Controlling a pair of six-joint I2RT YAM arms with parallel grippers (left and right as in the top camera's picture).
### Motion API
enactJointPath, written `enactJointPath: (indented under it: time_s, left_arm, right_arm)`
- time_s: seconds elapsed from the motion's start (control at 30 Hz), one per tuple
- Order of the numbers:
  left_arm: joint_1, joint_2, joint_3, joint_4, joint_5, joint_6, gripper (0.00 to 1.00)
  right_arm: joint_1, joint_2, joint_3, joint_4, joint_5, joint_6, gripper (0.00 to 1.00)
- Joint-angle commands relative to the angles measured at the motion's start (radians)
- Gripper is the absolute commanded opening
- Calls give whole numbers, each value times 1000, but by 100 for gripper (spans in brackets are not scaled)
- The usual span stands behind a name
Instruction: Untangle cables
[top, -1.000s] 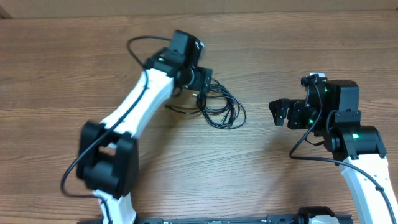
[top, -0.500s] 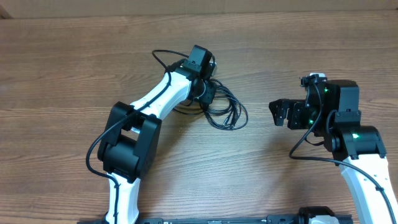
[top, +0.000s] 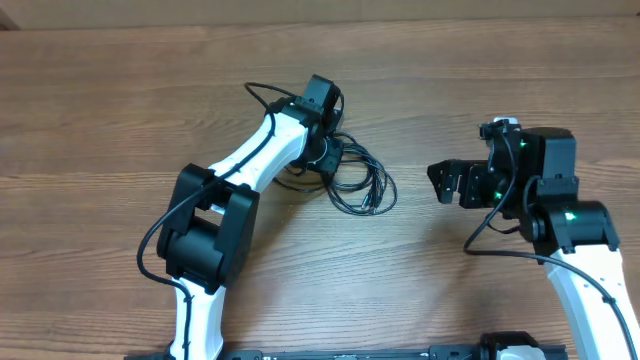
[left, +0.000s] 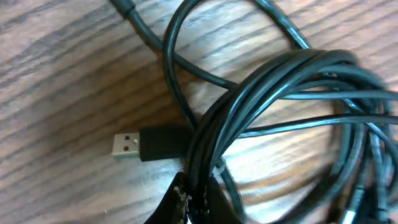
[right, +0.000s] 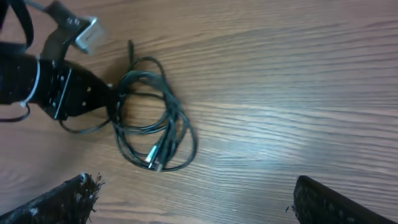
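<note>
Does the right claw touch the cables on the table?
No, the right claw hangs open to one side of the cables, with a clear gap between them.

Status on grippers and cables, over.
Left gripper shut on cables. Right gripper open, well apart. Cables in one tangled coil on table. Nothing in the way.

Overhead cam is looking down at a slant, taking in a wide stretch of table (top: 100, 100). Left wrist cam is hovering super close over the cables (left: 267, 87), which are basically filling its frame. Right wrist cam is viewing that same bundle from farther off, slanting down.
</note>
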Motion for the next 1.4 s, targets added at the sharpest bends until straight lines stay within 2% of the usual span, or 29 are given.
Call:
enactJointPath:
  time_s: [0.0, 0.2, 0.47, 0.63, 0.77, 0.8, 0.87, 0.9, 1.03, 1.17, 1.37]
  left_arm:
    - [-6, -109, 103, -64, 149, 23, 4]
    - [-8, -247, 140, -117, 223, 23, 4]
    - [-7, -280, 141, -171, 231, 23, 4]
    - [-6, -280, 141, -188, 246, 23, 4]
    - [-6, -282, 141, -190, 246, 23, 4]
    - [-6, -283, 141, -190, 246, 23, 4]
    - [-6, -282, 140, -191, 243, 23, 4]
    - [-6, -282, 140, -191, 237, 23, 4]
    - [-6, -282, 140, -216, 87, 7, 4]
    - [-1, -282, 140, -232, 18, 3, 4]
    - [34, -282, 140, -276, -105, -20, 4]
  right_arm:
    - [36, 43, 22, 18, -51, 3, 100]
    - [106, 133, 22, 113, -50, 3, 100]
    - [178, 272, 22, 219, -50, 3, 93]
    - [205, 357, 22, 299, -50, 3, 77]
    - [207, 402, 22, 325, -50, 4, 75]
    - [207, 410, 22, 326, -50, 4, 63]
    - [207, 414, 22, 326, -50, 4, 22]
    - [207, 414, 22, 326, -49, 4, 6]
    - [206, 413, 22, 323, -15, 10, 4]
    - [206, 413, 22, 302, 179, 114, 4]
    - [197, 413, 22, 127, 718, 490, 4]
